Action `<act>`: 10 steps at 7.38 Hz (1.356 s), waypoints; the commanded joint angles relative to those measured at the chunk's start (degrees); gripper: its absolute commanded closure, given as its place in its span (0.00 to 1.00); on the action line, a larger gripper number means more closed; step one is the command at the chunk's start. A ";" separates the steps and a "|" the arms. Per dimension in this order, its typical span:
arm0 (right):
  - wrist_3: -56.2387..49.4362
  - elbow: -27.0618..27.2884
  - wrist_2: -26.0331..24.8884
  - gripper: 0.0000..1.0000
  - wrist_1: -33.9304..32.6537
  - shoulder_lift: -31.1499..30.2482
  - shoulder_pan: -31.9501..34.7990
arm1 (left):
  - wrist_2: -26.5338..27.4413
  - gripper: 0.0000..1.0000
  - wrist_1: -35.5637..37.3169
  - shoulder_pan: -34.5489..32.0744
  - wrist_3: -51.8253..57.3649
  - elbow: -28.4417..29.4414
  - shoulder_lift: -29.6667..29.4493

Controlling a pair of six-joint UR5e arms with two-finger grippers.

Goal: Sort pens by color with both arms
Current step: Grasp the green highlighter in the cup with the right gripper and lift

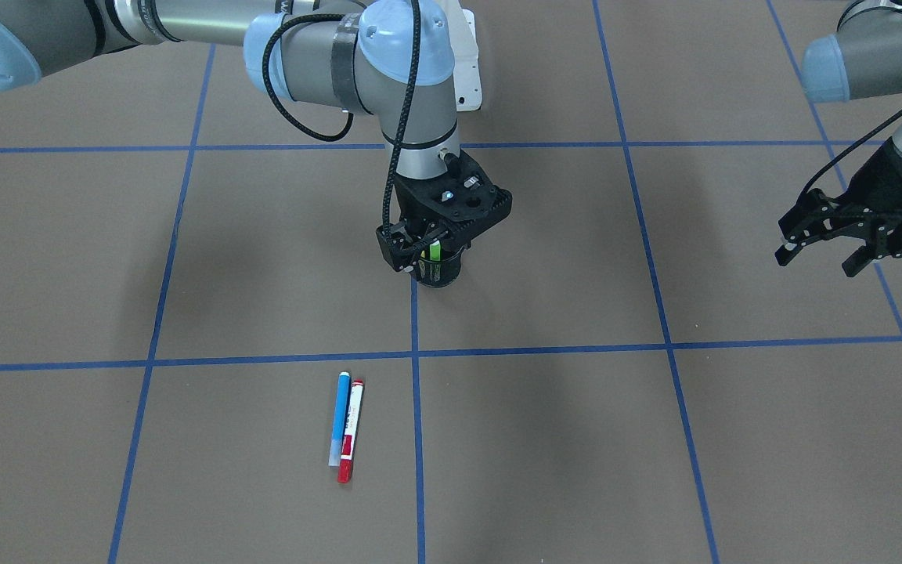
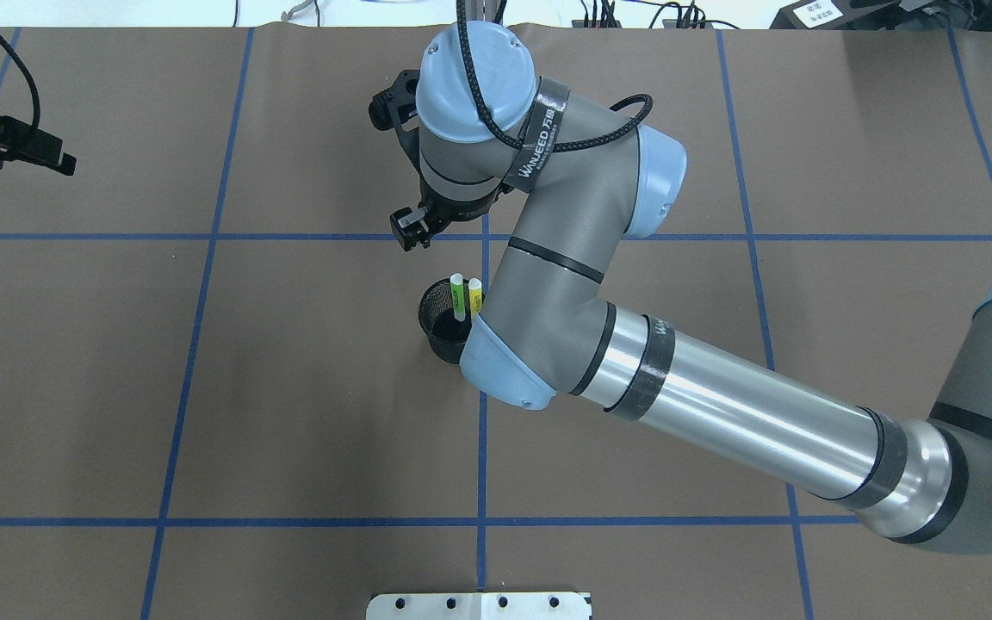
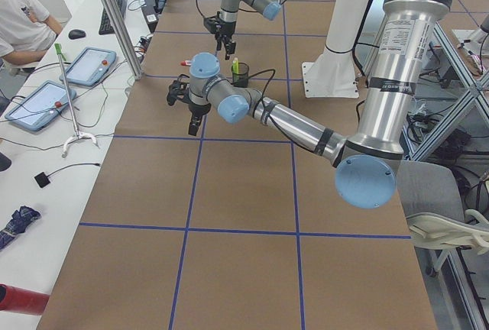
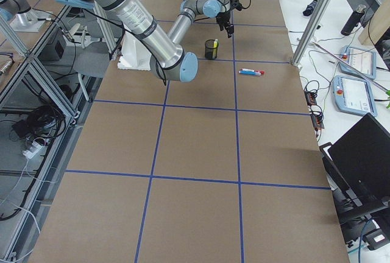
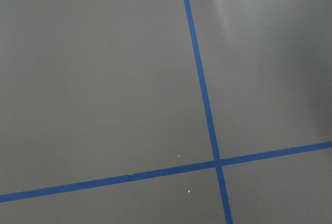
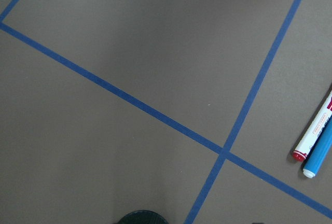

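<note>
The green pen (image 2: 458,297) and yellow pen (image 2: 475,295) are stood nearly upright in the mesh cup (image 2: 431,314). The right gripper (image 1: 412,249) is poised just above the cup, with nothing grasped; its fingers are parted. The left gripper (image 1: 815,262), spread and empty, is seen well apart from the cup. The blue pen (image 1: 340,415) and red pen (image 1: 350,431) are laid side by side, well off the cup. A move down to the cup by the right arm, with its gripper then closing, is judged likely.

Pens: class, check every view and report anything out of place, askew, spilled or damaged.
Nothing stands out. The cup stands upright with the green pen and yellow pen inside; the blue pen and red pen lie side by side on the table.
</note>
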 commanded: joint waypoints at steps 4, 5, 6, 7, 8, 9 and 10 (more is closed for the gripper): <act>-5.88 -0.64 -0.51 0.29 -1.62 -0.39 -3.81 | -0.74 0.01 0.16 -0.90 -0.56 -1.73 4.34; -5.97 -0.73 -0.59 0.37 -1.62 -0.40 -4.16 | -0.74 0.01 0.16 -0.99 -0.56 -1.82 4.34; -6.06 -0.90 -0.68 0.38 -1.62 -0.57 -4.25 | -0.65 0.01 0.16 -0.99 -0.56 -1.82 4.43; -6.06 -0.90 -0.59 0.47 -1.62 -0.48 -4.34 | -0.65 0.01 0.16 -0.99 -0.56 -1.82 4.34; -6.06 -0.90 -0.68 0.62 -1.62 -0.57 -4.34 | -0.65 0.01 0.16 -1.08 -0.56 -1.82 4.34; -6.06 -0.90 -0.68 0.76 -1.62 -0.48 -4.34 | -0.65 0.01 0.16 -1.08 -0.65 -1.82 4.34; -6.06 -0.82 -0.68 0.91 -1.62 -0.48 -4.25 | -0.57 0.01 0.16 -1.25 -0.65 -1.82 4.34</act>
